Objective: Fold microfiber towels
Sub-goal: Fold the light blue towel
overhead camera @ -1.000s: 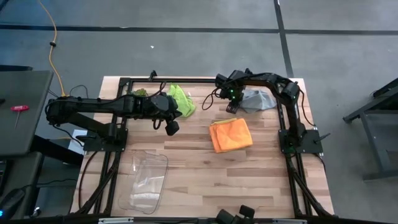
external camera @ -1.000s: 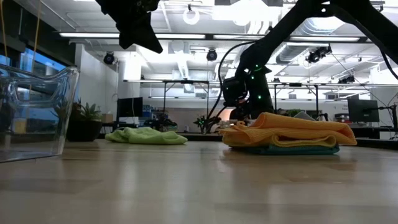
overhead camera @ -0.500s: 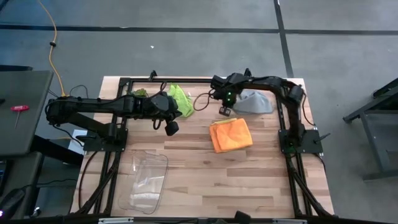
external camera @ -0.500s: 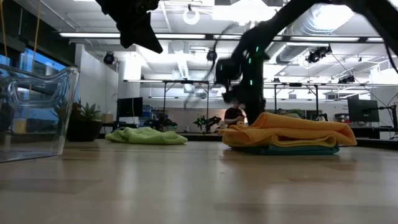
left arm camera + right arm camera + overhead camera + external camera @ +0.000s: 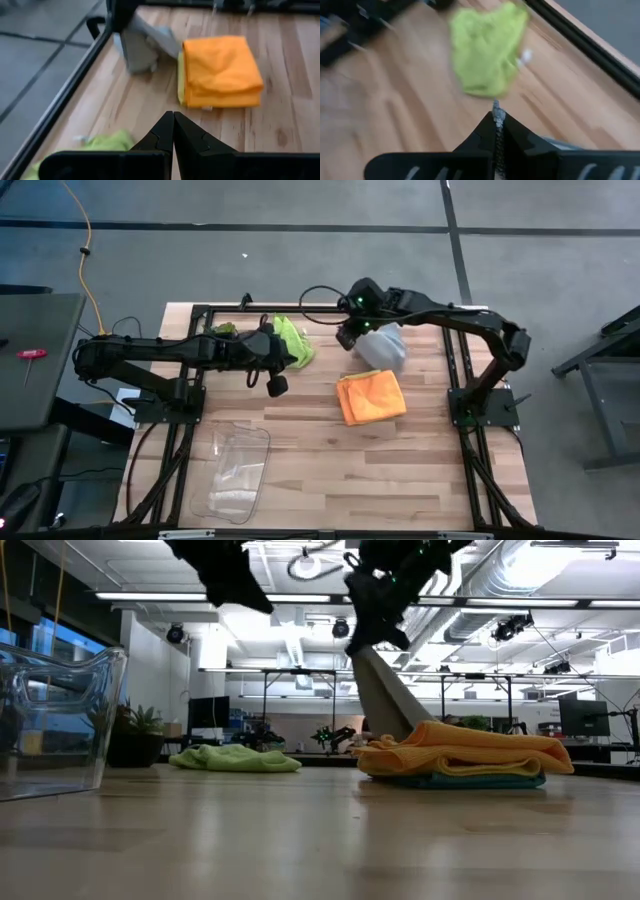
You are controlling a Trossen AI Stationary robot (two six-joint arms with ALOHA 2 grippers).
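My right gripper [image 5: 348, 338] hangs high over the far middle of the table, shut on a grey towel [image 5: 384, 348] that trails down from it [image 5: 383, 700]. A lime green towel [image 5: 293, 340] lies crumpled flat at the far left [image 5: 236, 758]. An orange towel [image 5: 371, 396] lies folded on top of a low pile, with a teal layer [image 5: 470, 781] and a yellow edge [image 5: 180, 75] under it. My left gripper [image 5: 277, 387] is shut and holds nothing, raised above the table left of the pile [image 5: 173, 120]. My right gripper pinches a small bit of the grey towel's upper end [image 5: 496, 117] between its two fingers, slanting down from above. The cloth hangs below the fingers as a narrow cone that widens downward [image 5: 390, 710]. Its lower end [image 5: 390, 360] reaches the table behind the orange pile.
A clear plastic bin [image 5: 233, 470] lies on the near left of the table [image 5: 55, 720]. A black metal frame [image 5: 260, 308] runs along the far edge and both sides. Bare wood [image 5: 380, 470] lies between the pile and the near edge.
My right gripper has taken hold of the grey towel at the table and risen steeply, moving toward the left edge and tipping more level. The towel's gripped end has been drawn up into a cone while its lower end stays near the table.
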